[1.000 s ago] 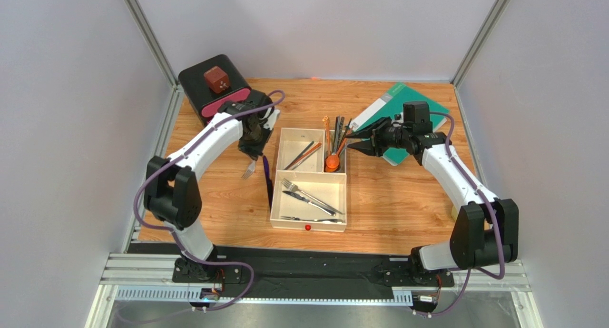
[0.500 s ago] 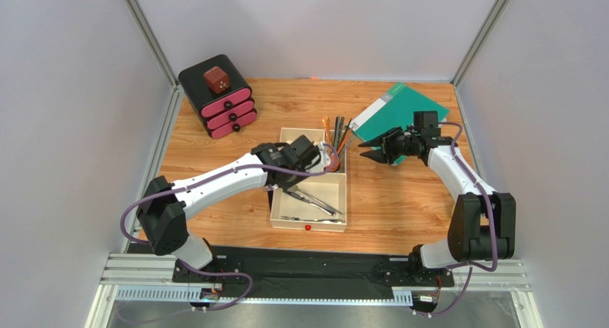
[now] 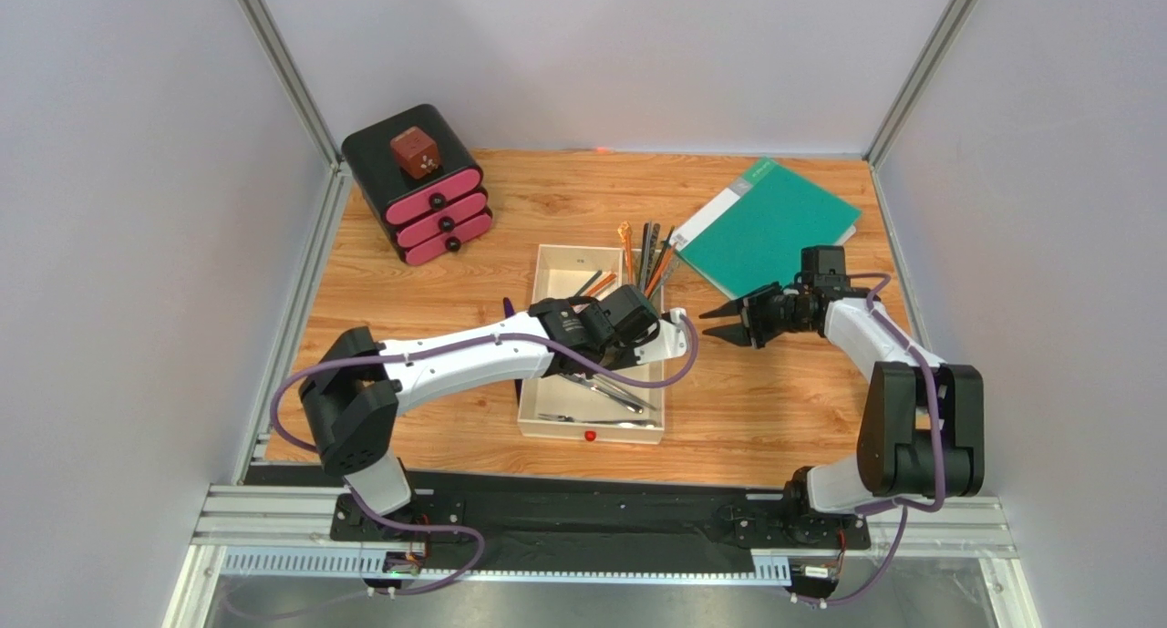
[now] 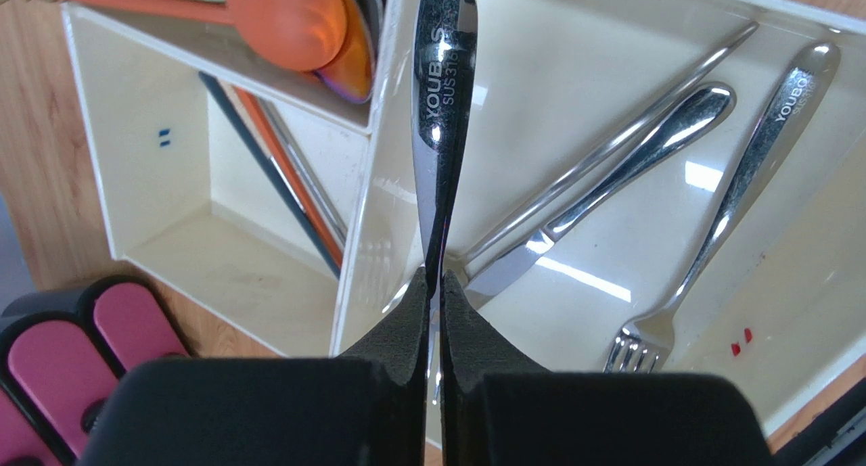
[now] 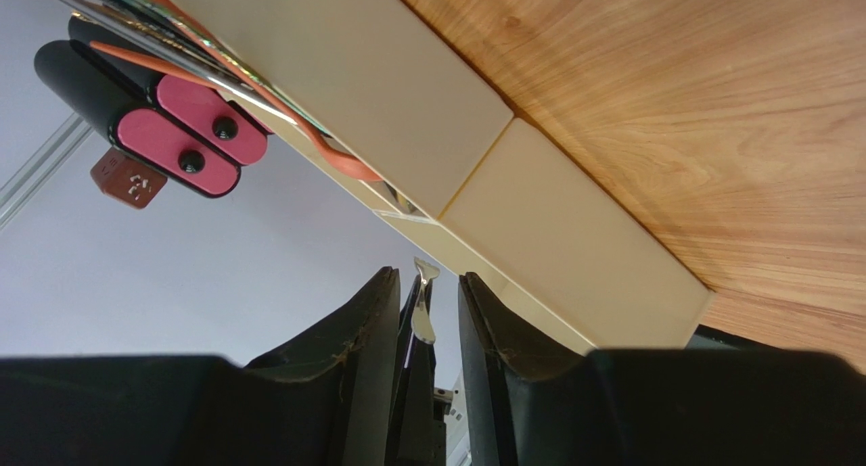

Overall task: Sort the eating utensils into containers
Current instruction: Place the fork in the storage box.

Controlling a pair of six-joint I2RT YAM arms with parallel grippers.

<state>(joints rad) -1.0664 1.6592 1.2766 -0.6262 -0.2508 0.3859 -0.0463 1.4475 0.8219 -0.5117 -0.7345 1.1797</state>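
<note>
My left gripper [image 3: 641,330] hangs over the large compartment of the cream-white tray [image 3: 591,430]. It is shut on the handle of a silver fork [image 4: 443,101], shown close in the left wrist view, where the pinch [image 4: 435,278] sits low on the handle. Another fork [image 4: 712,243] and a knife [image 4: 610,192] lie in the large compartment below. An orange spoon [image 4: 290,20] and chopsticks [image 4: 295,182] fill the small compartments. My right gripper [image 3: 712,314] is open and empty just right of the tray; its view [image 5: 427,278] shows the held fork's tines [image 5: 422,273] beyond.
A black box with pink drawers [image 3: 425,191] stands at the back left. A green folder [image 3: 767,225] lies at the back right. A blue-purple utensil [image 3: 508,304] lies left of the tray, mostly under my left arm. A red dot [image 3: 591,437] marks the tray's front rim.
My left arm swung from the table left of the tray to over the large compartment, carrying the fork. My right gripper drew back toward me along the tray's right side.
</note>
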